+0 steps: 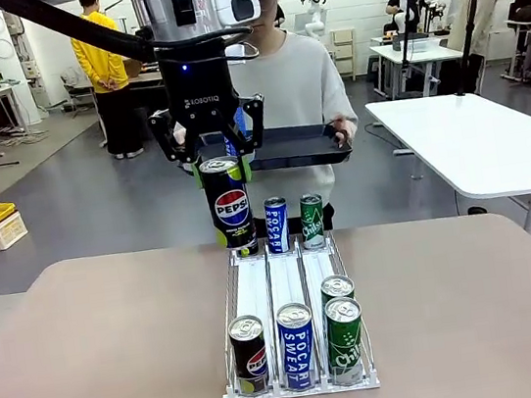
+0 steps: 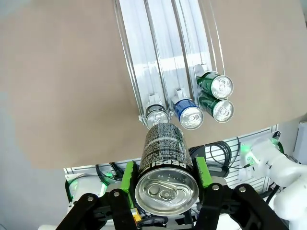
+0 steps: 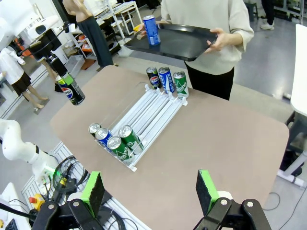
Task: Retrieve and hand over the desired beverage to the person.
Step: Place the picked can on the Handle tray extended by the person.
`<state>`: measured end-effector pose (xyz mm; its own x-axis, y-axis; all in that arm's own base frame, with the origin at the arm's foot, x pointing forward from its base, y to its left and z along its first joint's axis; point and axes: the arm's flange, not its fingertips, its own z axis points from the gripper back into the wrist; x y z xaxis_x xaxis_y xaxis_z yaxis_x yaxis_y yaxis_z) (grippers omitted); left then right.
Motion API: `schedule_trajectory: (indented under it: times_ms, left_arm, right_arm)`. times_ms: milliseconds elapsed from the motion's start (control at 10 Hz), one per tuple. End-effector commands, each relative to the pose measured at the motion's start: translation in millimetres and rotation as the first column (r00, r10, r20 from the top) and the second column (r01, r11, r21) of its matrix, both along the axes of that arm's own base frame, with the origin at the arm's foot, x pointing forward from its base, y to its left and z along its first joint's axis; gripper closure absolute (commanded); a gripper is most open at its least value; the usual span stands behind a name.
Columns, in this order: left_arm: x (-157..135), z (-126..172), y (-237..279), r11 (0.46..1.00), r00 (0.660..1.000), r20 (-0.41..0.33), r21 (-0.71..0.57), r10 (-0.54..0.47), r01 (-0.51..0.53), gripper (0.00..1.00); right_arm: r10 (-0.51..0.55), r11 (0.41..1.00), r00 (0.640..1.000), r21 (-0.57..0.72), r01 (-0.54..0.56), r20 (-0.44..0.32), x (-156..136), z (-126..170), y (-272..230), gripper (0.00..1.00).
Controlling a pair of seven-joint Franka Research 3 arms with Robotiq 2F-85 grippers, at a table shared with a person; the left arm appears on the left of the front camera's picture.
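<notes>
Here the left pincer (image 1: 225,180) holds a Pepsi can (image 1: 230,205) upright between its pads, above the table (image 1: 110,359).

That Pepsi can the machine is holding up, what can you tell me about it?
The Pepsi can is a tall, slim black can with the red, white and blue logo and a silver top whose pull tab looks unopened. It looks like metal. The left gripper clamps it between its green pads near the top, holding it upright in the air above the near end of the clear rack. Nothing else touches it.
</notes>
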<state>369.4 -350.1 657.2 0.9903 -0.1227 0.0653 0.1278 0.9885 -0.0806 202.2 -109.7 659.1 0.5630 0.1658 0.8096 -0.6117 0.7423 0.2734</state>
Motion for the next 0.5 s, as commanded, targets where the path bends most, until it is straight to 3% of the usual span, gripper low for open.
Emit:
schedule_trajectory:
  times_ms: [0,400]
  left_arm:
    - [-4.0,3.9,3.9,1.000,1.000,0.008,0.004,0.013,-0.013,1.00]
    - [-4.0,3.9,3.9,1.000,1.000,0.008,0.004,0.013,-0.013,1.00]
  right_arm:
    - [0.033,0.999,0.999,0.021,-0.033,0.012,1.1,-0.5,1.0,0.00]
    - [0.033,0.999,0.999,0.021,-0.033,0.012,1.1,-0.5,1.0,0.00]
